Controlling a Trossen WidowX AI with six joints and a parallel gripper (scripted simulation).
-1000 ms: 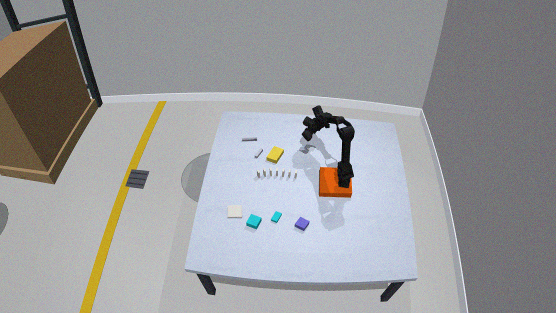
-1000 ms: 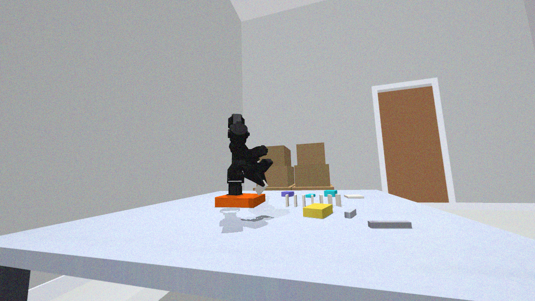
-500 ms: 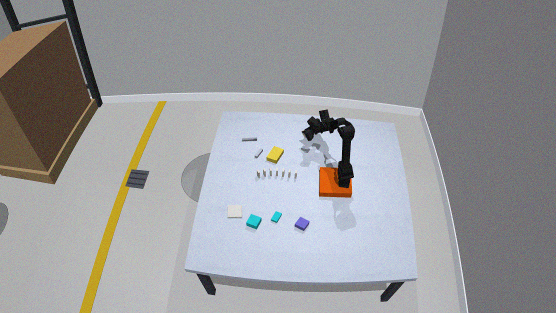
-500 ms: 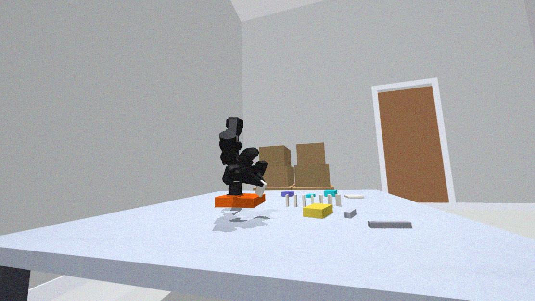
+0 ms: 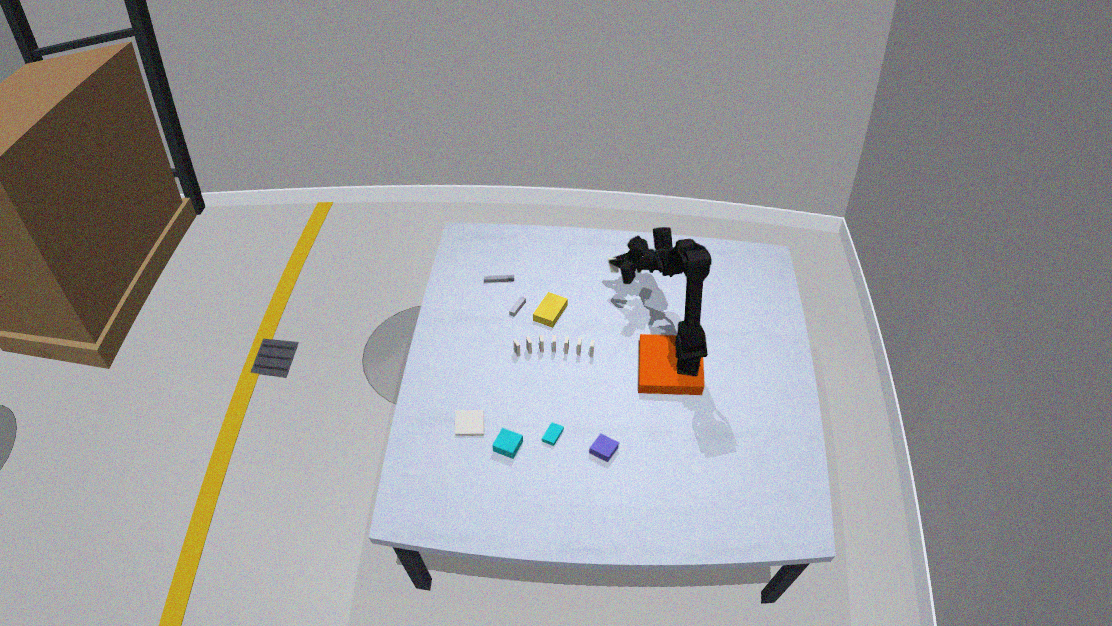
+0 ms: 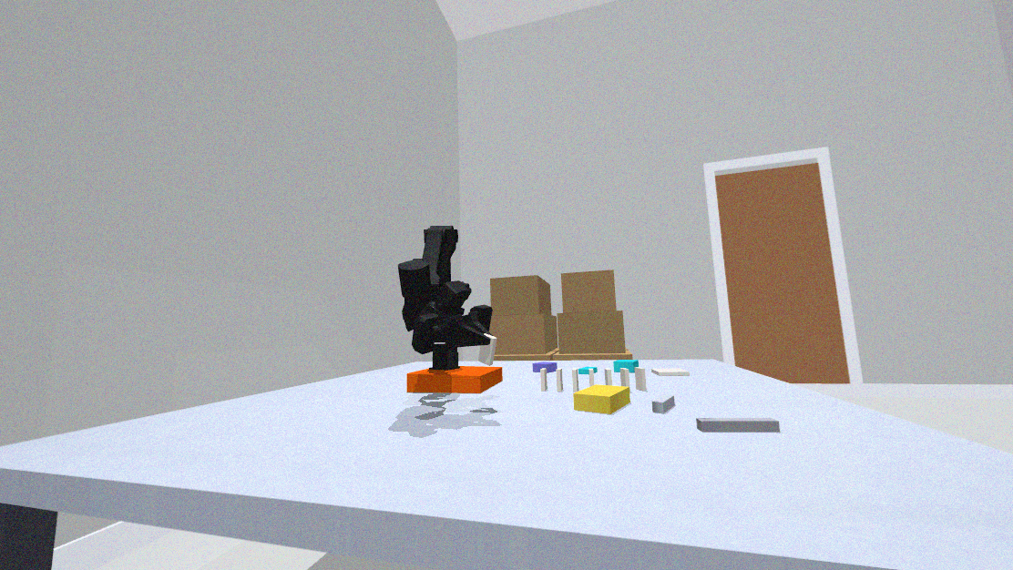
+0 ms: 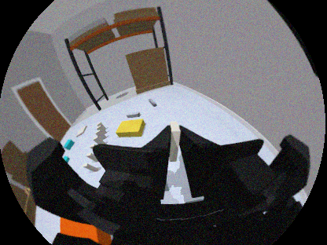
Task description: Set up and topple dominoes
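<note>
Several cream dominoes stand upright in an evenly spaced row mid-table; one near the row's middle (image 5: 554, 344) (image 6: 575, 381) marks it, and the row also shows at the left of the wrist view. My gripper (image 5: 615, 262) (image 6: 488, 339) (image 7: 174, 128) is shut on a cream domino (image 5: 613, 266) (image 6: 487, 351) (image 7: 174, 138). It holds this domino in the air, slightly tilted, above the table beyond the row's right end in the top view, well apart from the row. The fingers cover part of the held domino. No loose domino shows on the table.
A yellow block (image 5: 550, 308) (image 6: 600, 400) (image 7: 130, 128) and two grey bars (image 5: 498, 278) (image 5: 517, 306) lie behind the row in the top view. A white square (image 5: 469, 422), two teal blocks (image 5: 508, 442) (image 5: 553, 433) and a purple block (image 5: 603, 447) lie in front. The orange base (image 5: 653, 377) is at right.
</note>
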